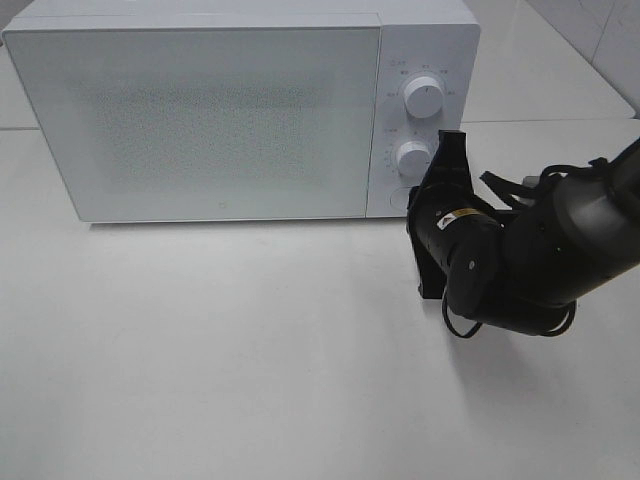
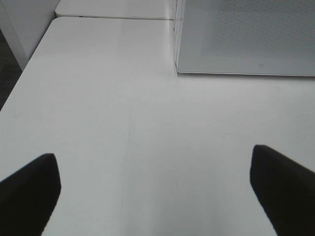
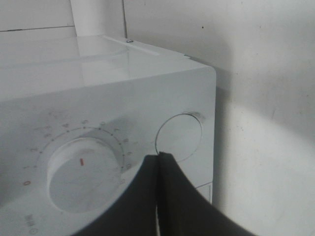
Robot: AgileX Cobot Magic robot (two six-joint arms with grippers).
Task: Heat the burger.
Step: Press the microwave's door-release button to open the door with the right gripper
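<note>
just ahead of the clenched right end effector (image 3: 158, 156) sits a round button (image 3: 178, 137) on the microwave (image 1: 200, 110). the left end effector (image 2: 153, 160) hangs released over the desk (image 2: 98, 98). no burger in view. i'd guess it's soft and stacked, so grip gently across the sides.

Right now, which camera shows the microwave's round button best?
The right wrist view: the round button shows close and nearly whole beside the right end effector. From exterior high that end effector partly hides it. The left wrist view misses it.

Glossy blk right arm (image 1: 540, 265) w/ 1 yellow label (image 1: 461, 221) & looped cables (image 1: 497, 183).
</note>
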